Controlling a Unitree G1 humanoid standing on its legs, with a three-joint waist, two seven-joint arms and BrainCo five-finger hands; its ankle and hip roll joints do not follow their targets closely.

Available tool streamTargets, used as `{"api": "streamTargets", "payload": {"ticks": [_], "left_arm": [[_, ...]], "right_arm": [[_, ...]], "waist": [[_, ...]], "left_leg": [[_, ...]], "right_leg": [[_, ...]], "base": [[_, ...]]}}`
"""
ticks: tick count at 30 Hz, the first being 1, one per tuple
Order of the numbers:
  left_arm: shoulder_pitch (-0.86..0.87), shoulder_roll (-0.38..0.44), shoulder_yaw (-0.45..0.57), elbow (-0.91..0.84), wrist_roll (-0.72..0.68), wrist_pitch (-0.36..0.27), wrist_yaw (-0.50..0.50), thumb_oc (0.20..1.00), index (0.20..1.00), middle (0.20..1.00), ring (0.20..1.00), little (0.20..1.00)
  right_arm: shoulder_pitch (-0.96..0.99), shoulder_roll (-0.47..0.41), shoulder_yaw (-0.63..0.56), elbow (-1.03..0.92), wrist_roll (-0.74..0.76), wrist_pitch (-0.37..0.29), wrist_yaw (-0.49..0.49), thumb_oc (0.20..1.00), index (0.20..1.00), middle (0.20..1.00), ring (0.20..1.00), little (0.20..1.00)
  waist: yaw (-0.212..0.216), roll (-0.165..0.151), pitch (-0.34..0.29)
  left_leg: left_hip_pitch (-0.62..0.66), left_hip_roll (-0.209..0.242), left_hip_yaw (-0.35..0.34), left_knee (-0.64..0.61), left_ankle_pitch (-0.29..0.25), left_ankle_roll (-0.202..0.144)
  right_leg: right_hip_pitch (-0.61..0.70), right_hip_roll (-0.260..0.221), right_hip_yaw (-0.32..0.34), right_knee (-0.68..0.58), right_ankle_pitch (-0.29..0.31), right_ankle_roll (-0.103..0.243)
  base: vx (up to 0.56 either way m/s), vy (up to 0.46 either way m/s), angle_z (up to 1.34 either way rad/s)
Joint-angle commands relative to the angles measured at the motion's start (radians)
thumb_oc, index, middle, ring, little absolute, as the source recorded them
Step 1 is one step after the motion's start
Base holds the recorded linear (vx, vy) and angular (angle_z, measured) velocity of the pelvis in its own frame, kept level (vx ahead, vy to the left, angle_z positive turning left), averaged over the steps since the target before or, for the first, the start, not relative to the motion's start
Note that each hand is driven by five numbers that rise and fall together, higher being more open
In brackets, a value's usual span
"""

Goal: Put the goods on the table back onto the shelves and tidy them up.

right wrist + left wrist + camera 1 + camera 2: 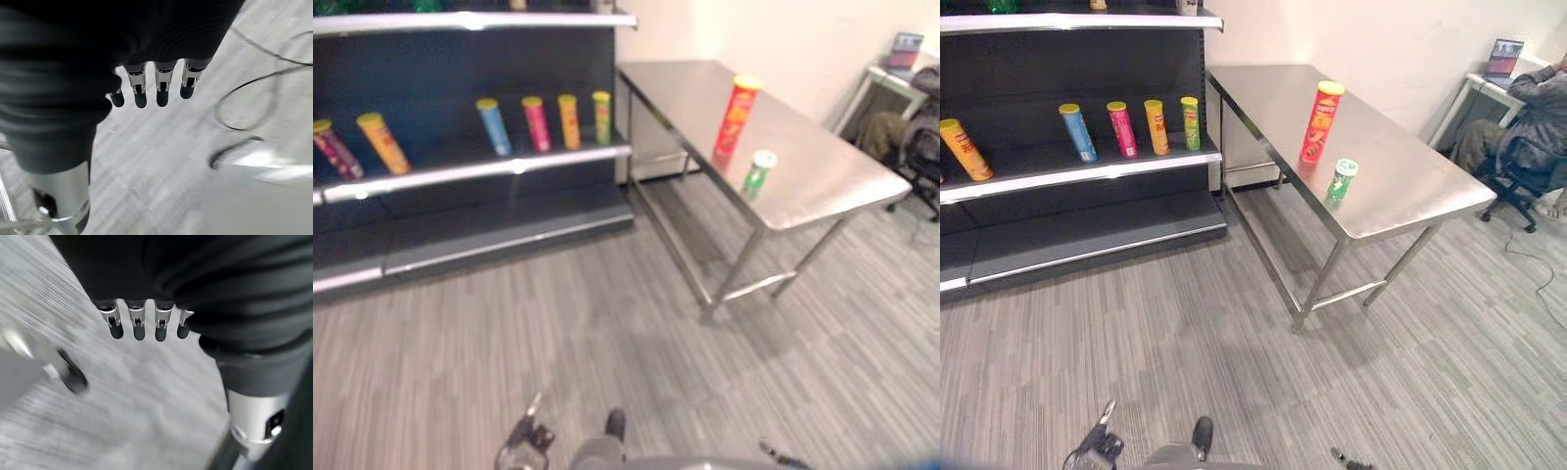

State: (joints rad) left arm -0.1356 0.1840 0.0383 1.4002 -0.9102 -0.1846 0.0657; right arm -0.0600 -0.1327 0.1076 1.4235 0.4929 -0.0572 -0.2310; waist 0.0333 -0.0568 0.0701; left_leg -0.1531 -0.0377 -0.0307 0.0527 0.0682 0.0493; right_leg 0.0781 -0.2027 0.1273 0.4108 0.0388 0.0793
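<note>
Standing on the steel counter (1400,186) were the two goods: a tall red crisp tube with a yellow lid (1320,121), upright near the counter's middle, and a short green can with a pale lid (1342,180), just beside it and nearer the counter's front edge. To the left, the dark shelving unit (1087,211) carried a row of four upright tubes on its middle shelf: blue (1077,132), pink (1121,128), orange (1156,126) and green (1191,122). Further left on that shelf an orange-yellow tube (964,149) stood. In the far right corner a seated person (1513,122) sat at a small desk with a laptop (1505,57).

The left robot hand (146,320) hung over grey carpet (1234,372), fingers straight and relaxed, holding nothing. The right robot hand (151,88) likewise hung above the carpet, fingers loose and empty.
</note>
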Motion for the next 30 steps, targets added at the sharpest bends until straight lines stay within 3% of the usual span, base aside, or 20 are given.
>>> {"api": "streamTargets", "payload": {"ticks": [1,2,3,5,6,7,8,9,11,14,15,16,17,20,21,23,25,27,28,30], "left_arm": [[0.031,0.019,0.001,0.048,0.078,0.007,0.005,1.000,1.000,1.000,1.000,1.000],[0.046,0.018,-0.006,0.077,0.134,0.027,-0.007,1.000,1.000,1.000,1.000,1.000],[0.046,0.018,-0.006,0.077,0.134,0.027,-0.007,1.000,1.000,1.000,1.000,1.000],[0.075,0.029,-0.010,0.098,0.200,0.041,-0.016,1.000,1.000,1.000,1.000,1.000],[0.075,0.029,-0.010,0.098,0.200,0.041,-0.017,1.000,1.000,1.000,1.000,1.000],[0.083,0.037,-0.007,0.103,0.211,0.045,-0.028,1.000,1.000,1.000,1.000,1.000],[0.083,0.039,-0.004,0.107,0.218,0.044,-0.026,1.000,1.000,1.000,1.000,1.000],[0.083,0.039,-0.004,0.107,0.218,0.044,-0.026,1.000,1.000,1.000,1.000,1.000],[0.071,0.016,-0.031,0.114,0.267,0.056,-0.033,1.000,1.000,1.000,1.000,1.000],[0.056,0.007,-0.038,0.104,0.262,0.053,-0.038,1.000,1.000,1.000,1.000,1.000],[0.044,0.002,-0.054,0.094,0.269,0.054,-0.042,1.000,1.000,1.000,1.000,1.000],[0.045,0.002,-0.054,0.094,0.269,0.054,-0.042,1.000,1.000,1.000,1.000,1.000],[0.050,-0.009,-0.062,0.087,0.274,0.051,-0.045,1.000,1.000,1.000,1.000,1.000],[0.050,-0.032,-0.086,0.070,0.292,0.045,-0.056,1.000,1.000,1.000,1.000,1.000],[0.046,-0.036,-0.106,0.058,0.302,0.042,-0.046,1.000,1.000,1.000,1.000,1.000],[0.047,-0.021,-0.100,0.041,0.277,0.039,-0.038,1.000,1.000,1.000,1.000,1.000],[0.047,-0.013,-0.094,0.032,0.267,0.038,-0.028,1.000,1.000,1.000,1.000,1.000],[0.053,-0.013,-0.085,0.030,0.247,0.034,-0.017,1.000,1.000,1.000,1.000,1.000],[0.057,-0.033,-0.090,0.022,0.224,0.025,-0.011,1.000,1.000,1.000,1.000,1.000],[0.054,-0.054,-0.103,0.010,0.212,0.025,-0.014,1.000,1.000,1.000,1.000,1.000]], "right_arm": [[-0.042,0.004,0.005,0.013,0.017,-0.023,0.007,1.000,1.000,1.000,1.000,1.000],[-0.041,0.016,0.014,0.000,0.005,-0.023,0.016,1.000,1.000,1.000,1.000,1.000],[-0.041,0.016,0.014,0.000,0.005,-0.023,0.016,1.000,1.000,1.000,1.000,1.000],[-0.037,0.011,0.035,-0.022,0.001,-0.033,0.023,1.000,1.000,1.000,1.000,1.000],[-0.037,0.011,0.035,-0.022,0.001,-0.033,0.023,1.000,1.000,1.000,1.000,1.000],[-0.039,0.003,0.031,-0.024,0.007,-0.038,0.025,1.000,1.000,1.000,1.000,1.000],[-0.040,-0.003,0.028,-0.024,0.008,-0.041,0.020,1.000,1.000,1.000,1.000,1.000],[-0.040,-0.003,0.028,-0.024,0.008,-0.041,0.020,1.000,1.000,1.000,1.000,1.000],[-0.038,-0.017,0.031,-0.006,0.014,-0.045,0.009,1.000,1.000,1.000,1.000,1.000],[-0.027,-0.020,0.020,0.017,0.021,-0.038,0.004,1.000,1.000,1.000,1.000,1.000],[-0.001,-0.025,0.013,0.053,0.024,-0.026,-0.002,1.000,1.000,1.000,1.000,1.000],[-0.001,-0.025,0.013,0.054,0.024,-0.027,-0.002,1.000,1.000,1.000,1.000,1.000],[0.013,-0.024,0.016,0.081,0.017,-0.017,-0.004,1.000,1.000,1.000,1.000,1.000],[0.006,-0.021,0.025,0.076,0.019,-0.019,0.008,1.000,1.000,1.000,1.000,1.000],[-0.018,-0.012,0.046,0.049,0.019,-0.031,0.020,1.000,1.000,1.000,1.000,1.000],[-0.040,-0.004,0.068,0.006,0.026,-0.045,0.025,1.000,1.000,1.000,1.000,1.000],[-0.058,-0.002,0.084,-0.022,0.028,-0.049,0.022,1.000,1.000,1.000,1.000,1.000],[-0.075,0.000,0.107,-0.060,0.030,-0.058,0.017,1.000,1.000,1.000,1.000,1.000],[-0.091,0.003,0.143,-0.121,0.008,-0.070,0.000,1.000,1.000,1.000,1.000,1.000],[-0.092,0.005,0.171,-0.159,-0.016,-0.075,0.000,1.000,1.000,1.000,1.000,1.000]], "waist": [[0.022,0.011,-0.043],[0.027,0.026,-0.032],[0.026,0.026,-0.031],[-0.003,0.043,-0.023],[-0.003,0.045,-0.025],[-0.013,0.045,-0.020],[-0.020,0.035,-0.010],[-0.020,0.035,-0.010],[-0.050,-0.018,-0.002],[-0.066,-0.018,-0.001],[-0.074,-0.031,-0.016],[-0.073,-0.031,-0.015],[-0.078,-0.009,-0.049],[-0.081,0.015,-0.059],[-0.077,0.013,-0.050],[-0.061,-0.002,-0.036],[-0.049,-0.005,-0.030],[-0.035,-0.011,-0.017],[-0.019,-0.018,0.000],[-0.013,-0.020,0.011]], "left_leg": [[0.002,0.070,-0.072,0.026,-0.043,-0.039],[0.043,0.071,-0.043,0.025,-0.066,-0.021],[0.044,0.071,-0.044,0.024,-0.066,-0.021],[0.112,0.072,-0.029,-0.016,-0.076,-0.010],[0.109,0.074,-0.030,-0.017,-0.075,-0.011],[0.125,0.068,-0.033,-0.028,-0.077,-0.010],[0.151,0.052,-0.029,-0.038,-0.087,-0.010],[0.151,0.052,-0.029,-0.038,-0.087,-0.010],[0.261,-0.009,-0.034,-0.076,-0.138,-0.010],[0.295,-0.010,-0.051,-0.074,-0.169,-0.013],[0.320,-0.019,-0.071,-0.054,-0.217,-0.007],[0.322,-0.018,-0.071,-0.054,-0.219,-0.008],[0.376,0.013,-0.057,-0.035,-0.263,-0.017],[0.358,0.029,-0.028,0.066,-0.244,-0.042],[0.272,0.027,0.019,0.269,-0.166,-0.081],[0.147,0.042,0.044,0.492,-0.108,-0.107],[0.107,0.056,0.062,0.567,-0.097,-0.103],[0.045,0.073,0.080,0.628,-0.108,-0.078],[-0.027,0.066,0.070,0.597,-0.169,-0.040],[-0.020,0.043,0.034,0.478,-0.208,-0.029]], "right_leg": [[-0.021,-0.127,-0.034,-0.051,0.171,0.013],[-0.042,-0.195,-0.151,-0.009,0.189,0.000],[-0.041,-0.195,-0.152,-0.010,0.189,0.000],[-0.121,-0.043,-0.192,-0.005,0.010,-0.018],[-0.123,-0.041,-0.193,-0.007,0.011,-0.020],[-0.144,0.027,-0.201,-0.036,-0.046,-0.014],[-0.166,0.077,-0.224,-0.094,-0.048,-0.005],[-0.166,0.077,-0.224,-0.094,-0.048,-0.005],[-0.261,0.207,-0.324,-0.346,0.041,0.042],[-0.278,0.221,-0.345,-0.380,0.059,0.048],[-0.225,0.224,-0.311,-0.403,0.038,0.015],[-0.223,0.225,-0.311,-0.404,0.037,0.014],[-0.196,0.239,-0.296,-0.379,0.016,-0.010],[-0.157,0.241,-0.302,-0.395,0.009,-0.018],[-0.115,0.237,-0.281,-0.428,0.023,-0.027],[-0.090,0.228,-0.271,-0.454,0.024,-0.047],[-0.074,0.224,-0.259,-0.469,0.017,-0.059],[-0.042,0.220,-0.232,-0.488,0.006,-0.068],[-0.014,0.215,-0.187,-0.498,-0.010,-0.068],[-0.006,0.211,-0.155,-0.497,-0.014,-0.058]], "base": [[0.20,0.591,-0.46],[0.09,0.287,-0.55],[0.19,0.507,-0.61],[0.18,0.308,-0.24],[0.14,0.155,0.19],[0.13,0.136,0.26],[0.13,0.140,0.26],[0.24,0.155,-0.12],[0.37,0.179,-0.28],[0.31,0.082,0.22],[0.32,0.038,0.82],[0.57,0.038,1.11],[0.47,0.035,0.94],[0.30,0.033,0.21],[0.14,0.011,-0.38],[0.13,0.011,-0.56],[0.10,0.037,-0.56],[0.14,0.084,-0.32],[0.13,0.118,-0.35],[0.12,0.126,-0.46]]}}
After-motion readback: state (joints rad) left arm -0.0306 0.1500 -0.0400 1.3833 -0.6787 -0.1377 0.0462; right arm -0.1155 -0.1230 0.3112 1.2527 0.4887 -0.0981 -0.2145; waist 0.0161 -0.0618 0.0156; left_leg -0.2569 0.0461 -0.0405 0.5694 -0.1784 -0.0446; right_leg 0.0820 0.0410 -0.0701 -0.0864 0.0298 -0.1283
